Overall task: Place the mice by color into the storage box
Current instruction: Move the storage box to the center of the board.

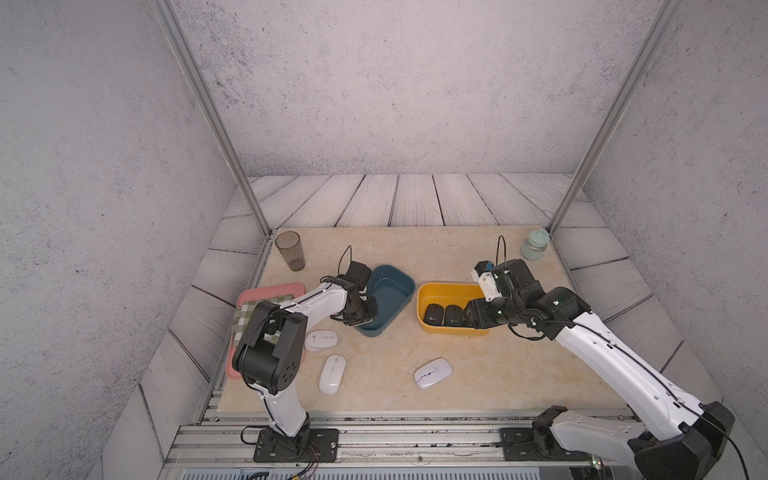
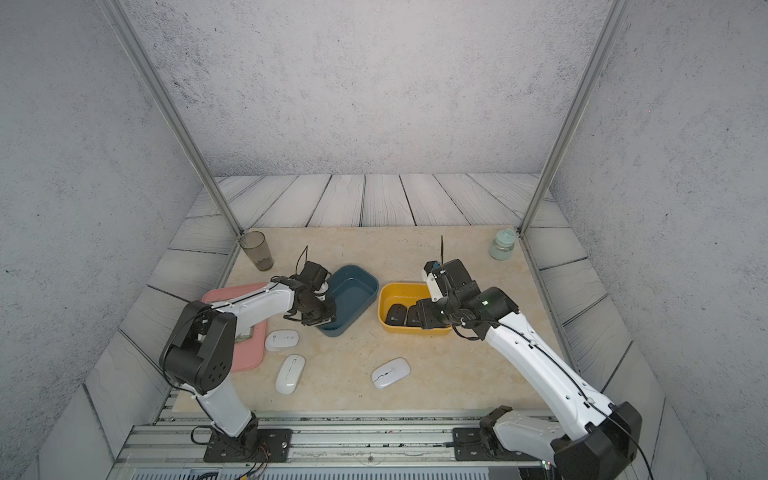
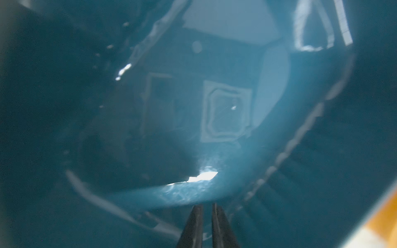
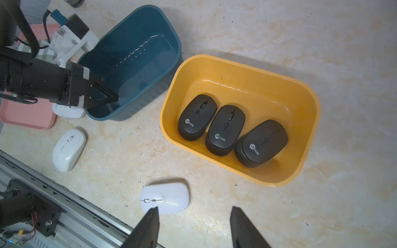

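White mice point(image 4: 164, 197) glossy, black mice point(image 4: 225, 130) matte; right gripper point(image 4: 194, 214) wide, left gripper point(image 3: 206, 205) narrow

Left hand point(image 4: 115, 99) blocks one blue bin point(image 4: 148, 98) corner.

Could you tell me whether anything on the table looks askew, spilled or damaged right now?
Nothing looks spilled or damaged. The blue box sits turned at an angle to the yellow box, and the left gripper is shut at its near end; whether it pinches the wall is unclear.
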